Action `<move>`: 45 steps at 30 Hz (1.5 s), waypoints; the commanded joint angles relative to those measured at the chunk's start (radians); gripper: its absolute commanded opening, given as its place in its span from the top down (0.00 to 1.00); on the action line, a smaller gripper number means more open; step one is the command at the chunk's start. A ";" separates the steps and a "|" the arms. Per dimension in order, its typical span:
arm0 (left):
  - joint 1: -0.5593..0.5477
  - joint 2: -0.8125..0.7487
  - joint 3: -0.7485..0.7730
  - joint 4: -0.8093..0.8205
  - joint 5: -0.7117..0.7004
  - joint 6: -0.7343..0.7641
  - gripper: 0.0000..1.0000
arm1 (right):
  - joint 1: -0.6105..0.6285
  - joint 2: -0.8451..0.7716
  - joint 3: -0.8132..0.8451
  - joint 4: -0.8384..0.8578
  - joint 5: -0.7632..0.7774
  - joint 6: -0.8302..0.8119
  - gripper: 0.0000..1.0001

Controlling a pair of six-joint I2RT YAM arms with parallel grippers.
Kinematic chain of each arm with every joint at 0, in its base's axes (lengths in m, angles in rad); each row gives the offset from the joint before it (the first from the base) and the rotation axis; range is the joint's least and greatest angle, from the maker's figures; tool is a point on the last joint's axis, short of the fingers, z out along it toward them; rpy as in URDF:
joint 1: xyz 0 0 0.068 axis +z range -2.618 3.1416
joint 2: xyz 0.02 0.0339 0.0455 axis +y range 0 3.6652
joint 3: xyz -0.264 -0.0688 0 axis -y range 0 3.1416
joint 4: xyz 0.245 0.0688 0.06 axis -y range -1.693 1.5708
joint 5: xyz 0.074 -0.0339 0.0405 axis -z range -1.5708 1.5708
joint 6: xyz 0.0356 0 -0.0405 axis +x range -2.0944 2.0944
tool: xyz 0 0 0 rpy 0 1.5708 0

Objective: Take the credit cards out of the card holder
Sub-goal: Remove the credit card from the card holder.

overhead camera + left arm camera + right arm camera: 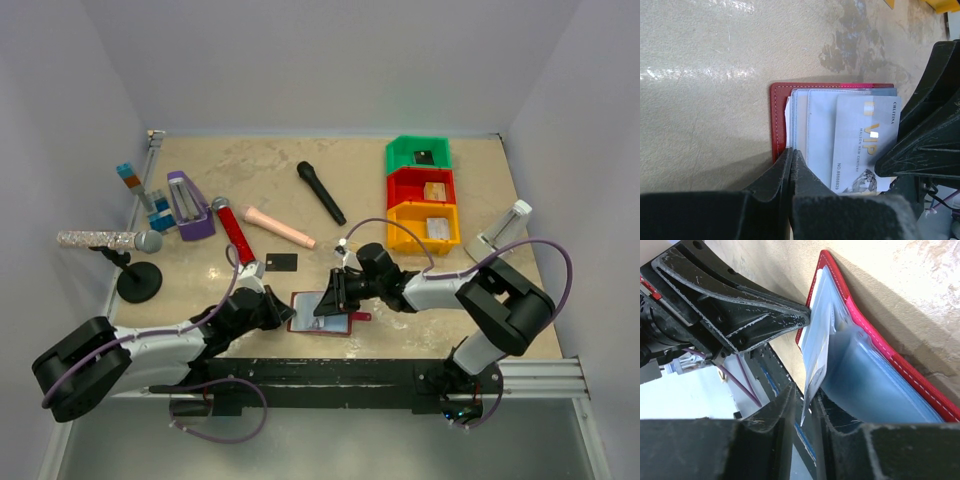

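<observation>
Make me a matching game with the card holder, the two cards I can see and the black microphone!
1 card holder
2 black card
3 silver-grey card
4 black microphone

A says VIP in gold
B left of the coloured bins
C open, sleeves showing
D flat beside the red microphone

Pairs: 1-C, 2-D, 3-A, 4-B.

Black microphone (320, 192), red microphone (236, 232) (both flat on table (260, 170)).
</observation>
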 commanded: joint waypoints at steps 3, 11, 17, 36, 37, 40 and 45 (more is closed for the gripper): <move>-0.003 -0.029 -0.063 -0.108 -0.034 0.005 1.00 | -0.008 -0.051 -0.002 -0.033 0.029 -0.041 0.81; -0.003 -0.084 -0.060 -0.159 -0.043 0.011 1.00 | -0.016 -0.049 -0.008 -0.049 0.037 -0.050 0.90; -0.003 -0.136 -0.061 -0.203 -0.046 0.011 1.00 | -0.022 -0.067 -0.008 -0.121 0.059 -0.084 1.00; -0.001 -0.459 0.057 -0.547 -0.066 0.094 0.75 | -0.023 -0.365 -0.004 -0.458 0.174 -0.259 1.00; -0.001 -0.481 0.080 -0.576 -0.073 0.103 0.68 | -0.023 -0.400 0.018 -0.505 0.186 -0.283 1.00; -0.001 -0.530 0.167 -0.659 -0.098 0.120 0.52 | -0.025 -0.507 0.081 -0.633 0.203 -0.329 1.00; -0.001 -0.578 0.288 -0.722 -0.081 0.170 0.29 | -0.016 -0.626 0.170 -0.783 0.146 -0.409 1.00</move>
